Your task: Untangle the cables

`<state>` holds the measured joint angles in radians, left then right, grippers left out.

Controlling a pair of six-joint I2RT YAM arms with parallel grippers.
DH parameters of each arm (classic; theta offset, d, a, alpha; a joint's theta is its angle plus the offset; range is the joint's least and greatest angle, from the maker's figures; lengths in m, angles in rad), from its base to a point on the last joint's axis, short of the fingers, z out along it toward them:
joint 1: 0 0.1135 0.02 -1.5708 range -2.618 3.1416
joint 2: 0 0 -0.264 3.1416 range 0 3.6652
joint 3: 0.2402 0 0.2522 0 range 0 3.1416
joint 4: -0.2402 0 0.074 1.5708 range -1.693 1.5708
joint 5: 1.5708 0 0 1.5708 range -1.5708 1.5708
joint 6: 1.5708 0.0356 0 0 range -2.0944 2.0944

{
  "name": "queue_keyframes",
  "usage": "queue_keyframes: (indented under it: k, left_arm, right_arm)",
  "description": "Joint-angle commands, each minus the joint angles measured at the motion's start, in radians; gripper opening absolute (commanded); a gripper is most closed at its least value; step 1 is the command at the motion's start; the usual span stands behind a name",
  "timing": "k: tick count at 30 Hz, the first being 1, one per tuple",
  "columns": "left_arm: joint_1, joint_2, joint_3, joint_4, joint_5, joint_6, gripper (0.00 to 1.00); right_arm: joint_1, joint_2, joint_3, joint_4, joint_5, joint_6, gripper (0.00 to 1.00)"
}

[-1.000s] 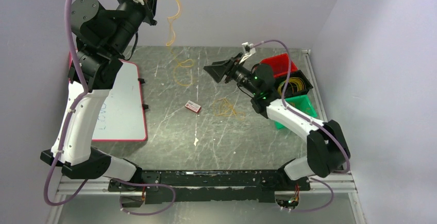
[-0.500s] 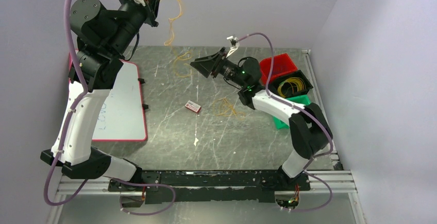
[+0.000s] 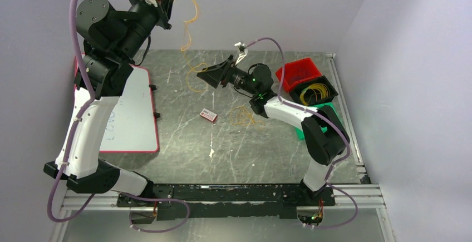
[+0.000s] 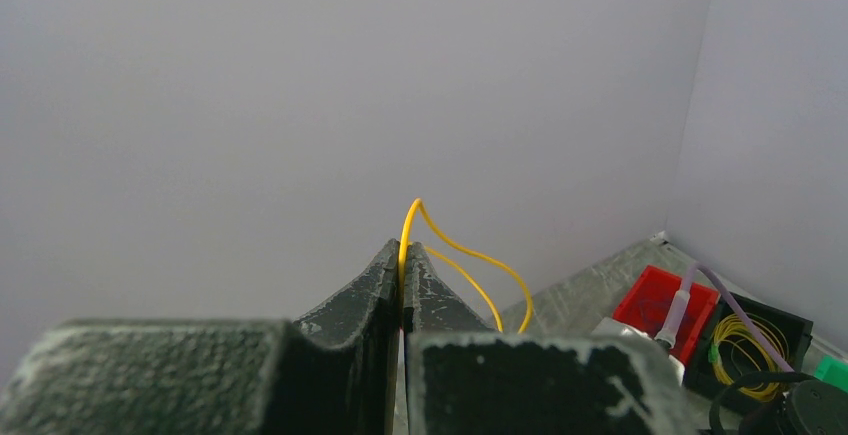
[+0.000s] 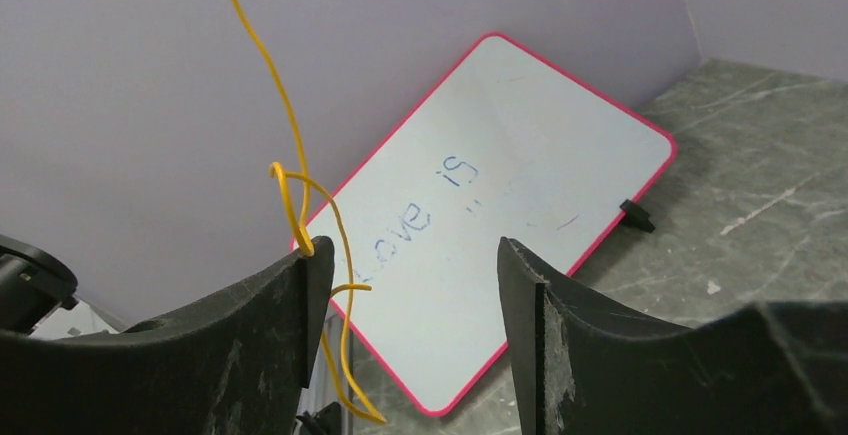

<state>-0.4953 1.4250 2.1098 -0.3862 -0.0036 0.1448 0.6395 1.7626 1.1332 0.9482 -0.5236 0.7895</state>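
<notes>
Our left pincer [image 3: 166, 0], raised high at the far left, is clenched on a thin, thread-like yellow-orange cable [image 3: 191, 14] that dangles towards the grey marbled table [image 3: 183, 136]. Our right pincer [image 5: 405, 255] stands released, jaws apart, the hanging strand just beside one finger. Loose loops of the same thin wire [image 3: 245, 118] lie on the table. We judge the cable very light, limp yet springy, and slippery. It is best pinched low, near the kink.
</notes>
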Motion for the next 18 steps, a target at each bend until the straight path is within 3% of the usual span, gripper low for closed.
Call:
queue_keyframes:
  k: [1, 13, 18]
  left_arm:
    - [-0.002, -0.016, -0.014, 0.009, 0.02, -0.005, 0.07]
    - [-0.002, -0.025, -0.036, 0.018, 0.013, 0.004, 0.07]
    - [-0.001, -0.022, -0.037, 0.019, 0.011, 0.006, 0.07]
  right_arm:
    - [0.008, 0.018, 0.033, 0.06, -0.019, 0.013, 0.63]
    - [0.01, 0.024, 0.002, 0.064, -0.04, 0.031, 0.26]
    - [0.009, 0.002, -0.037, 0.033, -0.024, 0.005, 0.18]
